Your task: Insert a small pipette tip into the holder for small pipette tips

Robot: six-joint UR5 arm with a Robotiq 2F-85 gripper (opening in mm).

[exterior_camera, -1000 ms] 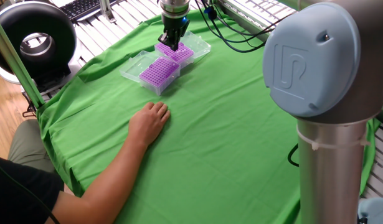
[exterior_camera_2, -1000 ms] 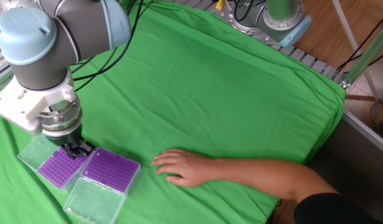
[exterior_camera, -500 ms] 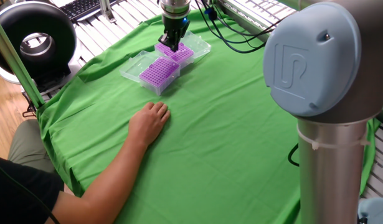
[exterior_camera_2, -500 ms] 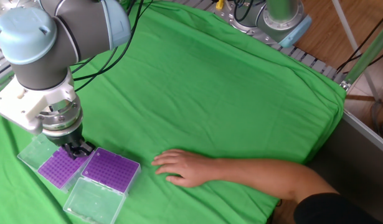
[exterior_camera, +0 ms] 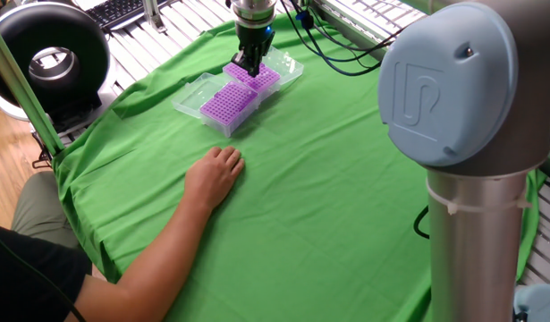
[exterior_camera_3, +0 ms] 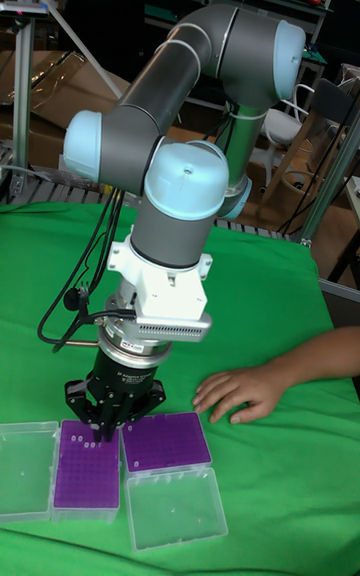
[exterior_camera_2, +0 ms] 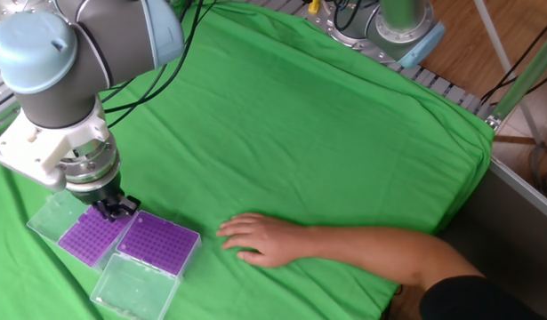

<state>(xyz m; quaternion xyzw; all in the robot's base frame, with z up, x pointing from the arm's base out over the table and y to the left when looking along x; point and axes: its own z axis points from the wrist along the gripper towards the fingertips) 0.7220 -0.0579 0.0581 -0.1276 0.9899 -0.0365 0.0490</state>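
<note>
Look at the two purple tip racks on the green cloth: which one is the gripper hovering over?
The purple rack farther from the person's hand. The gripper hangs over its edge, while the other purple rack, nearer the hand, has nothing above it.

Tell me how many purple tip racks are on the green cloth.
2. One purple rack sits directly under the claw. The other rack lies right beside it, on the side toward the person's hand. None seem hidden.
</note>
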